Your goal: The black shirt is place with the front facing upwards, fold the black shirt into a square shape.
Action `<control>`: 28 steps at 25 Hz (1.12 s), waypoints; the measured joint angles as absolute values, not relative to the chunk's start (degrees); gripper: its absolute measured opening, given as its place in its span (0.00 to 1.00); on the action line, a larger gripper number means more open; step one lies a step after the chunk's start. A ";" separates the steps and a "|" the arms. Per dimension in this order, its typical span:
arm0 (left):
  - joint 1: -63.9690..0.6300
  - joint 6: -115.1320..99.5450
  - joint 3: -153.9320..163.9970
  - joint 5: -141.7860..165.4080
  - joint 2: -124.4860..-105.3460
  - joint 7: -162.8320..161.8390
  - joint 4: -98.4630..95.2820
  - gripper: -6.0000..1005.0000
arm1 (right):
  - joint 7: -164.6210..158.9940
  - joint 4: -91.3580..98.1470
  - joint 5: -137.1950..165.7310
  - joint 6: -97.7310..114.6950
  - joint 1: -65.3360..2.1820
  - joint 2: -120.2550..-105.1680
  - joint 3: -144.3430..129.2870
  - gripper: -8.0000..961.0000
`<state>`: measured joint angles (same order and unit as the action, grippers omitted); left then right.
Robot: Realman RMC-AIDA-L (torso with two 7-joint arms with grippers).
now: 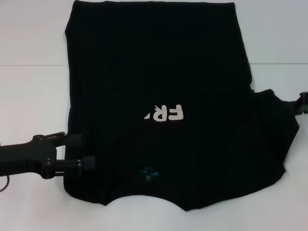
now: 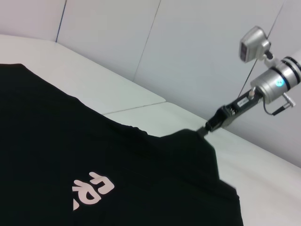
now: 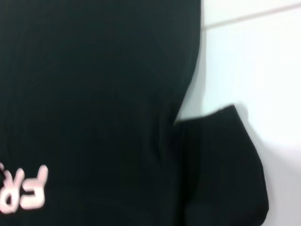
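The black shirt [image 1: 159, 72] lies flat on the white table, collar and blue neck label [image 1: 147, 172] toward me. Its left side is folded inward and covers part of the white print [image 1: 166, 113], so only "FR" shows. My left gripper [image 1: 82, 151] is open at the shirt's near left edge. My right gripper [image 1: 302, 103] is at the far right, shut on the tip of the right sleeve [image 1: 272, 120], which is pulled outward. The left wrist view shows the right gripper [image 2: 210, 127] pinching the sleeve tip slightly above the table. The right wrist view shows the shirt [image 3: 94, 94] and the sleeve [image 3: 221, 165].
The white table [image 1: 29, 96] spreads on both sides of the shirt, with a seam line across it [image 1: 33, 64]. Pale wall panels [image 2: 188, 42] stand behind the table in the left wrist view.
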<state>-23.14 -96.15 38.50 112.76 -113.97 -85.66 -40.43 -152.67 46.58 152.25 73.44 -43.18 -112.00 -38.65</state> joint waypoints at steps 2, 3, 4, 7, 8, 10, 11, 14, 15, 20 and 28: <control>-23.20 -96.15 38.50 112.76 -113.93 -85.70 -40.43 0.93 | -152.66 48.30 150.53 74.13 -42.71 -111.74 -38.49 0.08; -23.22 -96.15 38.50 112.76 -113.91 -85.73 -40.43 0.93 | -152.65 49.15 149.58 74.30 -42.57 -111.59 -38.45 0.09; -23.24 -96.15 38.50 112.76 -113.88 -85.80 -40.43 0.93 | -152.60 49.87 148.33 74.50 -42.52 -111.52 -38.49 0.09; -23.33 -96.14 38.49 112.76 -113.87 -85.84 -40.44 0.93 | -152.10 51.08 146.35 75.17 -43.44 -111.54 -39.28 0.10; -23.36 -96.15 38.50 112.76 -113.88 -85.84 -40.43 0.93 | -151.82 51.15 146.20 75.61 -44.07 -111.71 -39.69 0.10; -23.37 -96.16 38.44 112.76 -113.88 -85.85 -40.42 0.93 | -151.21 50.80 146.41 76.14 -45.53 -112.33 -41.05 0.10; -23.37 -96.15 38.43 112.75 -113.89 -85.86 -40.38 0.93 | -151.04 50.44 146.46 76.28 -46.26 -112.79 -42.17 0.11; -23.37 -96.05 38.40 112.75 -113.89 -85.87 -40.31 0.93 | -150.96 49.23 146.58 75.83 -47.95 -113.74 -45.77 0.11; -23.37 -95.98 38.40 112.76 -113.89 -85.87 -40.32 0.93 | -150.95 48.85 146.59 75.61 -48.36 -114.07 -46.83 0.12; -23.39 -95.88 38.39 112.76 -113.85 -85.87 -40.30 0.93 | -150.94 48.82 146.60 74.52 -48.22 -114.81 -47.79 0.13; -23.38 -95.56 38.32 112.76 -113.83 -85.87 -40.24 0.93 | -151.18 49.21 147.60 75.83 -44.10 -111.70 -45.85 0.15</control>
<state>-23.38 -95.56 38.32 112.76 -113.83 -85.87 -40.25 -151.18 49.21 147.60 75.83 -44.10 -111.70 -45.86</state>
